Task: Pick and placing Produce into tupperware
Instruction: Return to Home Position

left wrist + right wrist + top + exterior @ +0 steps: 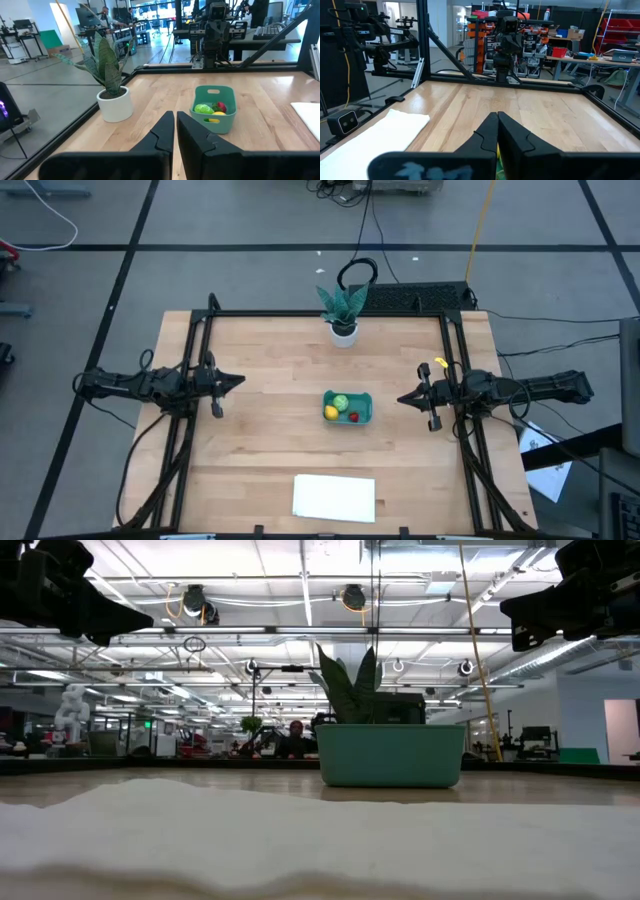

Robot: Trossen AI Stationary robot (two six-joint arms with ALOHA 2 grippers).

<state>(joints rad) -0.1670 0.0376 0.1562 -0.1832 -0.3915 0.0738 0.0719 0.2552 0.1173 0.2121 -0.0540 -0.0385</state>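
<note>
The teal tupperware (347,407) sits at the middle of the table. Inside it lie the yellow lemon (331,413), the round green piece (341,401) and the small red piece (353,417). In the left wrist view the tub (214,108) shows the same three pieces; in the low view its wall (390,755) hides them. My left gripper (240,381) hovers shut over the table's left side, pointing at the tub. My right gripper (400,399) hovers shut at the right side, also pointing at it. Neither touches anything.
A leafy plant in a white pot (343,313) stands near the far edge, behind the tub. A flat white sheet (334,498) lies near the near edge. A black frame (450,350) runs around the table. Bare wood lies between each gripper and the tub.
</note>
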